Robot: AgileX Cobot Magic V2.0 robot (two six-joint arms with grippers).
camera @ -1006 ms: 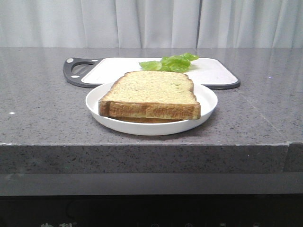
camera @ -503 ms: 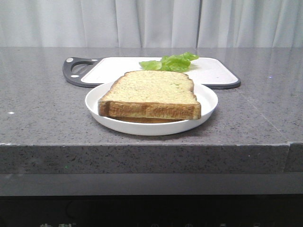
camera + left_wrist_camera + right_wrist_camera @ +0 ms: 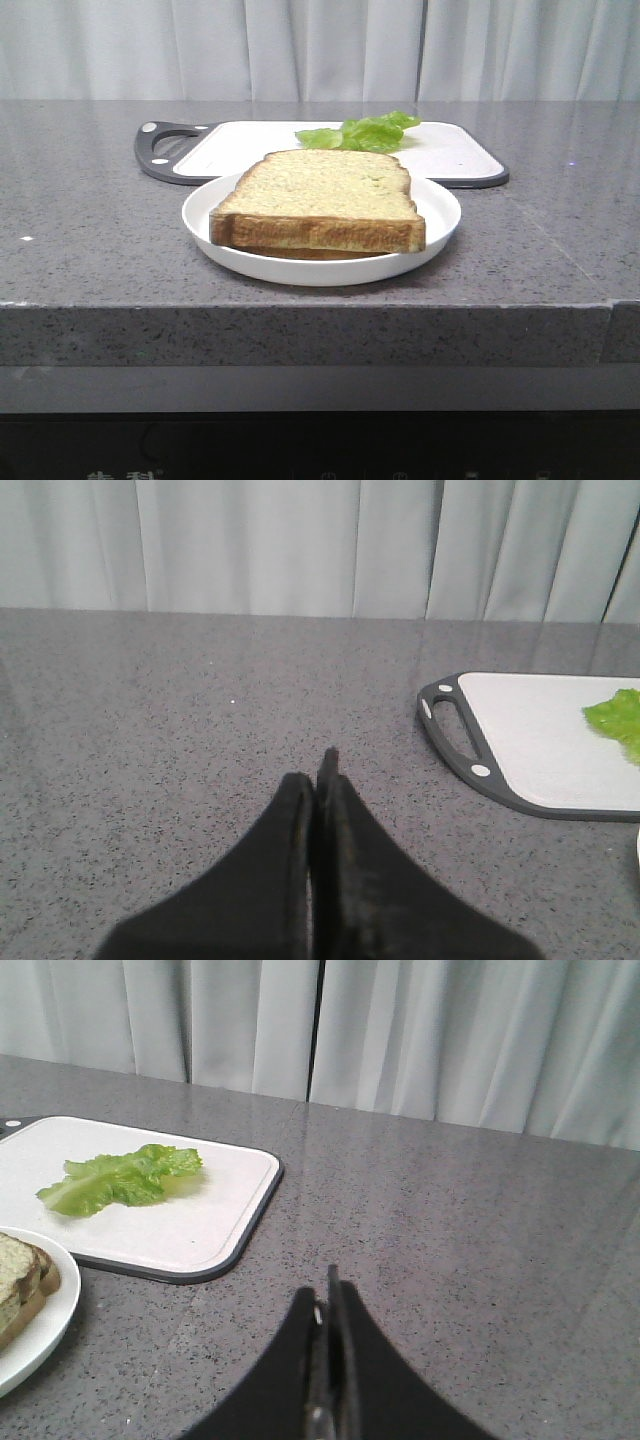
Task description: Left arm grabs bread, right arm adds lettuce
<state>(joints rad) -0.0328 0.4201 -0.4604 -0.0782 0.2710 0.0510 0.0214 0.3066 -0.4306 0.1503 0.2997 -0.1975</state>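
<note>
Front view shows bread [image 3: 318, 200] plated near the counter's front edge for me; lettuce [image 3: 362, 132] waits behind, both pincers [image 3: 322, 780] [image 3: 328, 1305] closed, empty.

Grey speckled stone table [image 3: 90, 220], thick front edge facing camera, pale curtains behind far edge. White round plate [image 3: 440, 215] sits directly on table near front edge, roughly centre. White cutting board [image 3: 250, 145] with dark rim and handle lies flat just behind plate, handle end toward robot's left. Plate's far rim overlaps board's near edge in front view; contact unclear.
</note>
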